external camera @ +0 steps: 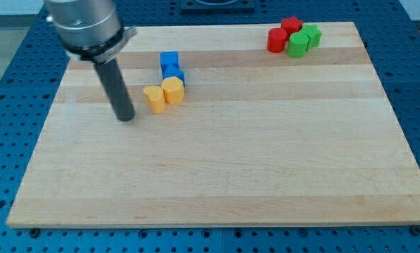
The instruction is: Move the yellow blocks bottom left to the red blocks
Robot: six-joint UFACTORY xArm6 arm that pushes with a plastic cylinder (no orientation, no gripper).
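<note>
Pincerless, my tip (126,117) rests on the board (217,161) just left of the two yellow blocks (163,93), grasping nothing, far from the red blocks (282,33).

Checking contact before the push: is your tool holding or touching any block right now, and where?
Nothing is held. My tip rests on the board at the view's left of the yellow blocks, with a visible gap between them.

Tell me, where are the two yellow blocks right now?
The two yellow blocks sit upper left of the wooden board's centre, touching the blue blocks above, with my tip just left.
</note>
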